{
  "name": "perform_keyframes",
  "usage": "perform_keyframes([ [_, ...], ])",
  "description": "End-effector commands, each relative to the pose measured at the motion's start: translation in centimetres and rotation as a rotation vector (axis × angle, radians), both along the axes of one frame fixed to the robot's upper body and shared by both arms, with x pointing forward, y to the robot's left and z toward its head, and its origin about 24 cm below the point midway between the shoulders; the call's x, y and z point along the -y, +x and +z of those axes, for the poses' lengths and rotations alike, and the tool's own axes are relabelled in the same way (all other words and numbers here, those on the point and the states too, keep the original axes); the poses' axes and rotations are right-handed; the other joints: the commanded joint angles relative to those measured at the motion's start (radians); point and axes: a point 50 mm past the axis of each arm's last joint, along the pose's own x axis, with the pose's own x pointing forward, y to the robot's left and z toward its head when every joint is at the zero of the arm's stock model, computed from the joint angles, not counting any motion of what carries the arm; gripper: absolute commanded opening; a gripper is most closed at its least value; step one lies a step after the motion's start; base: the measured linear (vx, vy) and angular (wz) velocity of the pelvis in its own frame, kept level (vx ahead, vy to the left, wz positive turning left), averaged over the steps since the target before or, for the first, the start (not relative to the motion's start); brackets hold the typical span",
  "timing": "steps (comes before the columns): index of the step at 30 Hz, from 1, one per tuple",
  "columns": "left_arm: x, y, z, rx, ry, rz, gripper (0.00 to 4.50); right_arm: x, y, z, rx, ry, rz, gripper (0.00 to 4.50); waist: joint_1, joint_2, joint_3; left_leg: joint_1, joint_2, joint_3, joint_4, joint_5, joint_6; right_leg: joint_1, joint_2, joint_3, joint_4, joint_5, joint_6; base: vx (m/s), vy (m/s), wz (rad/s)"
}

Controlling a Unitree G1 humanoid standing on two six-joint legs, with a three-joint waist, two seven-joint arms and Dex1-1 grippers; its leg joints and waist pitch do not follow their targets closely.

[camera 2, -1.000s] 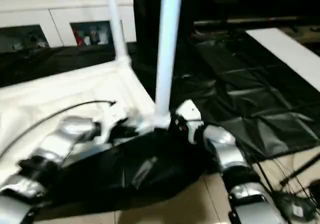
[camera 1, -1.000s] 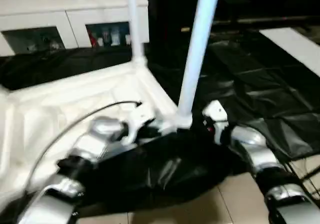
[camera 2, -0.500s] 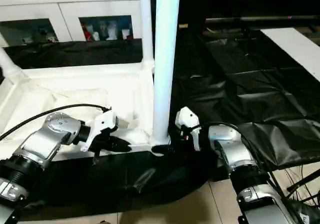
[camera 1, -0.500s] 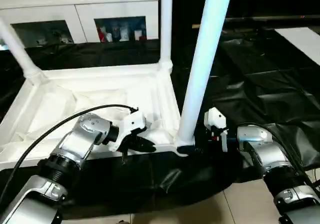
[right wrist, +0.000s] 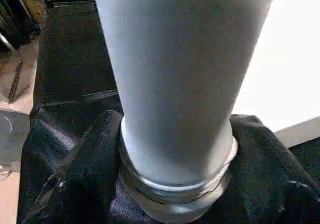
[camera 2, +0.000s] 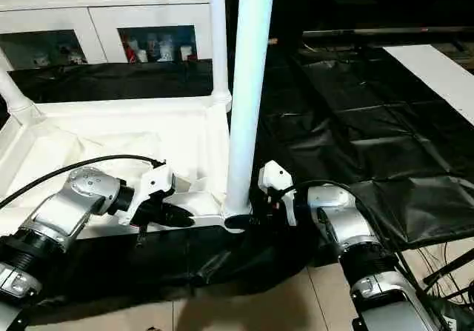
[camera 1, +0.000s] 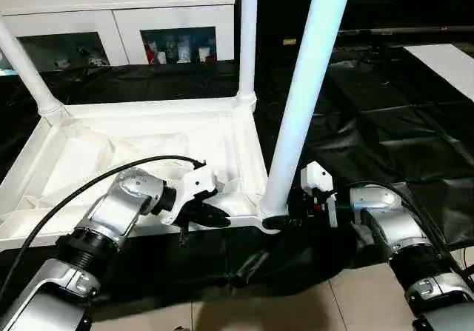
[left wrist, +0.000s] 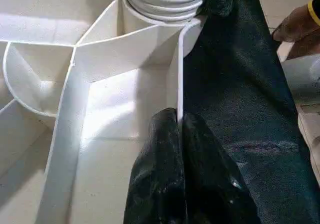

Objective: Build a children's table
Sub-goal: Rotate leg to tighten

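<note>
The children's table lies upside down on the black-draped work table, three legs standing up from its corner sockets. The left gripper pinches the top's near rim wall. The right gripper has its fingers cupped around the near leg at its base.
</note>
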Motion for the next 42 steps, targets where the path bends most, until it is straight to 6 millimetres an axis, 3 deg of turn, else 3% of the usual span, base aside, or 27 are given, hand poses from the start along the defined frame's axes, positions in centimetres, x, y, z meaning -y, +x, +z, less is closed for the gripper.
perform_keyframes([
  [1, -0.1, -1.0, -1.3, -0.077, 0.050, -0.041, 0.00, 0.2, 0.4, 0.4, 0.005, -0.021, -0.003, 2.75, 0.001, -0.008, -0.061, 0.003, 0.018, 0.004, -0.063, -0.189, 0.080, 0.057, -0.030, 0.037, -0.060, -0.183, -0.229, 0.000, 0.000, 0.00],
  [8, 0.0, -0.8, -1.3, -0.069, 0.041, -0.021, 0.00, 0.1, 0.8, 0.2, 0.020, 0.016, -0.082, 2.72, 0.000, -0.009, -0.061, 0.002, 0.018, 0.004, -0.062, -0.190, 0.080, 0.057, -0.031, 0.037, -0.060, -0.187, -0.230, 0.000, 0.000, 0.00],
  [10, 0.5, -0.5, -1.4, -0.049, 0.002, 0.036, 0.00, -0.3, 1.7, 0.1, 0.000, 0.120, -0.252, 2.72, -0.004, -0.007, -0.059, 0.002, 0.017, 0.004, -0.064, -0.204, 0.071, 0.056, -0.032, 0.038, -0.063, -0.211, -0.226, 0.000, 0.000, 0.00],
  [11, 1.0, -0.2, -1.7, -0.044, -0.014, 0.085, 0.00, -0.6, 2.2, -0.3, -0.014, 0.143, -0.368, 2.72, -0.010, -0.007, -0.057, 0.000, 0.015, 0.001, -0.068, -0.225, 0.050, 0.057, -0.033, 0.036, -0.067, -0.261, -0.209, 0.000, 0.000, 0.00],
  [14, 1.6, 0.2, -2.2, -0.024, -0.023, 0.163, 0.00, -1.5, 2.4, -1.0, -0.033, 0.175, -0.480, 2.71, -0.024, -0.006, -0.055, 0.003, 0.014, -0.003, -0.072, -0.264, 0.029, 0.054, -0.034, 0.037, -0.075, -0.327, -0.186, 0.000, 0.000, 0.00],
  [17, 2.4, 1.1, -2.9, 0.016, -0.002, 0.285, 0.00, -3.0, 2.6, -2.3, -0.050, 0.163, -0.640, 2.70, -0.031, -0.004, -0.052, 0.004, 0.013, -0.007, -0.075, -0.294, 0.015, 0.052, -0.033, 0.035, -0.081, -0.363, -0.171, 0.000, 0.000, 0.00],
  [19, 2.4, 1.1, -2.9, 0.016, -0.002, 0.285, 0.00, -3.0, 2.6, -2.3, -0.050, 0.163, -0.640, 2.70, -0.036, -0.005, -0.052, 0.008, 0.011, -0.007, -0.076, -0.328, 0.011, 0.049, -0.032, 0.034, -0.085, -0.388, -0.162, 0.000, 0.000, 0.00],
  [20, 2.9, 1.5, -3.1, 0.036, 0.005, 0.349, 0.00, -3.5, 2.9, -2.9, -0.057, 0.141, -0.746, 2.70, -0.036, -0.004, -0.052, 0.007, 0.012, -0.007, -0.076, -0.332, 0.012, 0.050, -0.032, 0.035, -0.085, -0.388, -0.160, 0.000, 0.000, 0.00],
  [21, 3.7, 2.0, -3.3, 0.048, 0.003, 0.425, 0.00, -4.0, 3.2, -3.6, -0.069, 0.101, -0.874, 2.70, -0.041, -0.003, -0.049, 0.008, 0.011, -0.006, -0.076, -0.344, 0.005, 0.042, -0.032, 0.035, -0.088, -0.400, -0.160, 0.000, 0.000, 0.00],
  [23, 4.7, 2.5, -3.4, 0.060, -0.006, 0.512, 0.00, -4.7, 3.3, -4.2, -0.080, 0.062, -0.988, 2.70, -0.048, -0.004, -0.043, 0.020, 0.005, -0.009, -0.076, -0.399, -0.020, 0.038, -0.032, 0.030, -0.099, -0.502, -0.134, 0.000, 0.000, 0.00],
  [25, 6.0, 2.9, -3.5, 0.085, -0.008, 0.570, 0.00, -5.6, 3.6, -4.3, -0.088, 0.067, -1.101, 2.70, -0.050, -0.002, -0.045, 0.020, 0.006, -0.015, -0.081, -0.430, -0.011, 0.040, -0.034, 0.026, -0.109, -0.534, -0.104, 0.000, 0.000, 0.00],
  [29, 6.9, 3.1, -3.5, 0.115, -0.004, 0.585, 0.00, -6.8, 3.8, -3.9, -0.094, 0.086, -1.142, 2.70, -0.052, -0.001, -0.046, 0.028, 0.006, -0.013, -0.084, -0.465, 0.007, 0.034, -0.030, 0.023, -0.118, -0.515, -0.099, 0.000, 0.000, 0.00],
  [32, 7.2, 3.1, -3.6, 0.119, -0.004, 0.565, 0.00, -7.8, 3.9, -3.5, -0.033, 0.060, -1.091, 2.70, -0.054, -0.003, -0.044, 0.025, 0.004, -0.016, -0.086, -0.494, 0.008, 0.034, -0.031, 0.019, -0.123, -0.547, -0.084, 0.000, 0.000, 0.00],
  [34, 6.8, 3.0, -3.6, 0.120, -0.004, 0.534, 0.00, -8.3, 3.8, -3.0, -0.056, 0.155, -1.035, 2.70, -0.054, -0.004, -0.044, 0.026, 0.003, -0.016, -0.086, -0.496, 0.015, 0.033, -0.034, 0.020, -0.127, -0.565, -0.074, 0.000, 0.000, 0.00],
  [35, 6.8, 3.0, -3.6, 0.120, -0.004, 0.534, 0.00, -8.3, 3.8, -3.0, -0.056, 0.155, -1.035, 3.26, -0.053, -0.004, -0.045, 0.024, 0.004, -0.016, -0.086, -0.490, 0.017, 0.034, -0.034, 0.021, -0.126, -0.561, -0.074, 0.000, 0.000, 0.00],
  [38, 6.5, 2.8, -3.8, 0.111, 0.005, 0.515, 0.00, -8.1, 4.1, -2.5, -0.019, 0.185, -1.030, 3.40, -0.052, -0.005, -0.046, 0.019, 0.006, -0.015, -0.089, -0.469, 0.025, 0.037, -0.036, 0.024, -0.121, -0.529, -0.088, 0.000, 0.000, 0.00],
  [41, 6.2, 2.5, -3.9, 0.115, 0.010, 0.479, 0.00, -7.3, 4.5, -1.9, 0.017, 0.198, -1.027, 3.83, -0.048, -0.006, -0.047, 0.016, 0.007, -0.012, -0.089, -0.435, 0.032, 0.039, -0.037, 0.027, -0.117, -0.504, -0.104, 0.000, 0.000, 0.00],
  [42, 5.6, 2.3, -3.9, 0.115, 0.016, 0.443, 0.00, -6.2, 4.8, -1.3, 0.065, 0.195, -1.002, 3.83, -0.046, -0.007, -0.048, 0.016, 0.008, -0.011, -0.089, -0.422, 0.034, 0.040, -0.037, 0.028, -0.115, -0.488, -0.110, 0.000, 0.000, 0.00],
])
